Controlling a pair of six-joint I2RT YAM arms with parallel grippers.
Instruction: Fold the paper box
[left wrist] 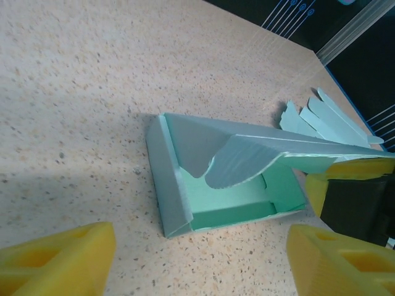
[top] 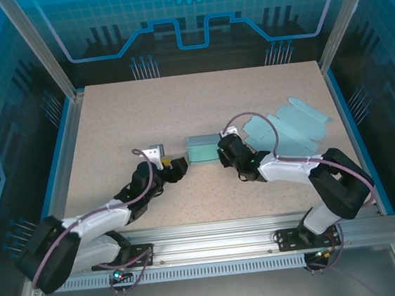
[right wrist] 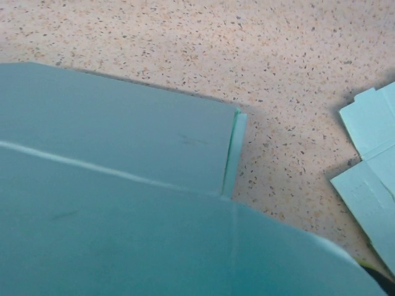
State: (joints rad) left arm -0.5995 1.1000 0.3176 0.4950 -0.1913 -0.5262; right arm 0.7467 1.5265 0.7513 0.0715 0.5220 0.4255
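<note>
Paper box, pale teal and partly folded, near the middle of the speckled table, directly between the two grippers. From the left wrist, a shallow open tray with upright walls along the near side and at both ends. Above it a long lid panel, raised and slanting over the cavity, with a rounded tuck flap curving down from its edge. Left gripper just left of the box and apart from it, pointing at its short end. Yellow fingers spread wide at the bottom corners of the left wrist view, with bare tabletop between them and nothing held. Right gripper at the box's right end, touching it. In the left wrist view, right gripper with jaws partly apart, the far tip of the lid resting on the upper yellow finger rather than clamped between the two. From the right wrist, box very close under the camera: a flat teal panel with a pale crease line, one side wall's edge showing at its corner, and the lid curving across the bottom. Unfolded box blank of the same teal lying flat on the table, beyond the right arm and well apart from the box, its tabs fanned toward the right edge; also in view past the lid and at the right border of the right wrist view.
</note>
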